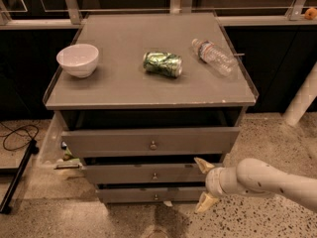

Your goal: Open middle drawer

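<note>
The grey cabinet [124,90] has three drawers, each with a small round knob. The middle drawer [129,174] has a front of medium height, and its knob [154,176] is at the centre. It sits slightly out, below the taller top drawer [109,142] and above the slim bottom drawer [129,195]. My gripper [202,183] is at the right end of the middle drawer's front, to the right of the knob and apart from it. It is open and empty, with one fingertip [200,164] at the drawer's top edge and the other lower down.
A white bowl [78,59], a crushed green can [162,64] and a lying plastic bottle [214,56] rest on the cabinet top. A black cable [17,134] and a black bar [17,177] lie on the floor at left. A white post [302,100] stands at right.
</note>
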